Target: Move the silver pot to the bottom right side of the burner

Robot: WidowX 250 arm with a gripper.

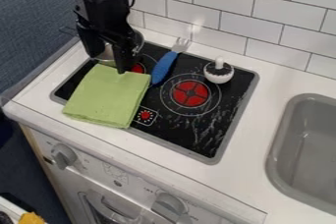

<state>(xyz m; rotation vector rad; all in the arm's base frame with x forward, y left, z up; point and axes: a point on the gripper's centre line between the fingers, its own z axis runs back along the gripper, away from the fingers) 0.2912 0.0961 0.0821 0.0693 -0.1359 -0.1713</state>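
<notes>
The gripper [109, 63] hangs over the back left of the black stovetop [177, 132], its fingers apart. Behind and between them, the silver pot [105, 57] sits at the stove's back left corner, largely covered by the arm. A bit of its curved wall shows to the right of the gripper. How the fingers stand to the pot's rim cannot be told. The right fingertip is just above the back edge of the green cloth [108, 95].
A blue-handled fork [164, 67] lies right of the gripper. A black-and-white toy mushroom [218, 72] stands at the back right, near the red burner [190, 94]. The tiled wall [236, 24] runs behind; a grey sink [305, 144] is at right.
</notes>
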